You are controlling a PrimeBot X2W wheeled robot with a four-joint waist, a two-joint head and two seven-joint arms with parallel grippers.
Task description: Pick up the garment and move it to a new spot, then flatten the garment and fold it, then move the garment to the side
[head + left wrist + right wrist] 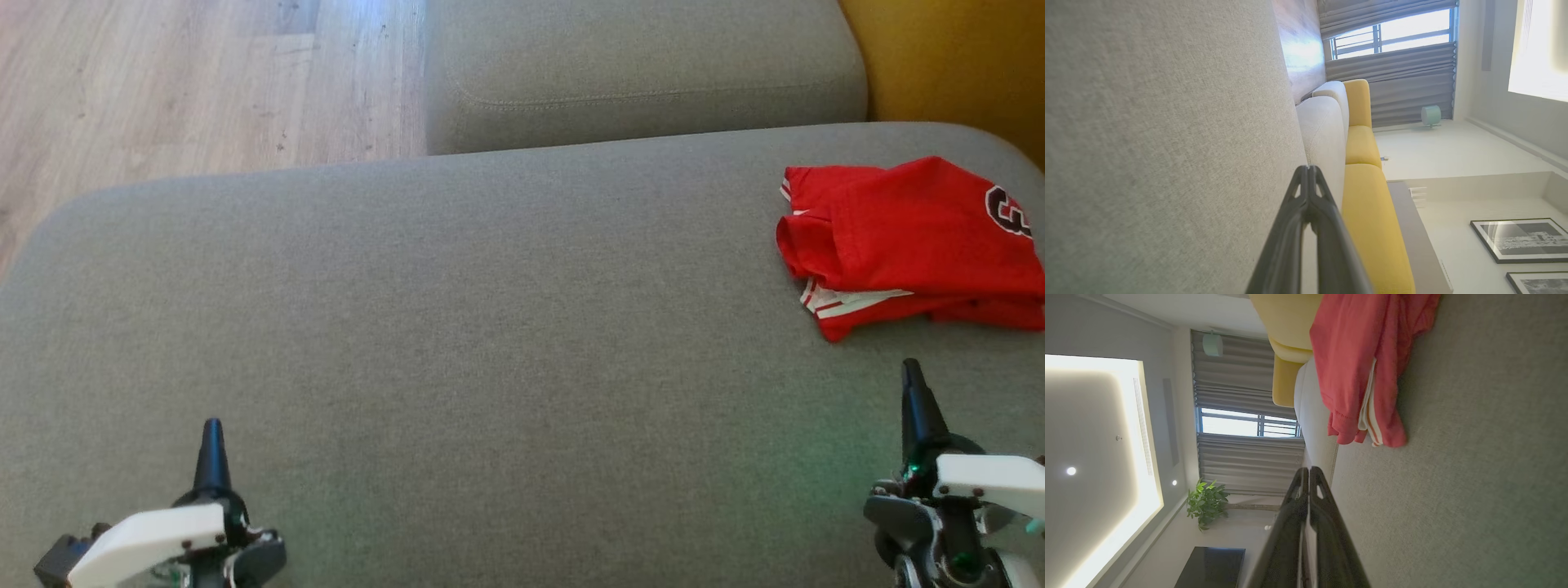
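The garment [910, 241] is a red shirt with white striped trim and a dark emblem, lying folded in a bundle at the far right of the grey sofa cushion [457, 327]. In the right wrist view the garment [1363, 363] lies ahead of the fingertips, apart from them. My right gripper [913, 376] is shut and empty, a short way in front of the garment's near edge. My left gripper [212, 433] is shut and empty at the lower left, over bare cushion. In each wrist view the two dark fingers meet at their tips: left gripper [1308, 171], right gripper [1306, 473].
A second grey cushion [637, 65] lies beyond the big one. Wooden floor [188, 82] shows at the upper left and a yellow sofa part [955, 57] at the upper right. The garment lies near the cushion's right edge.
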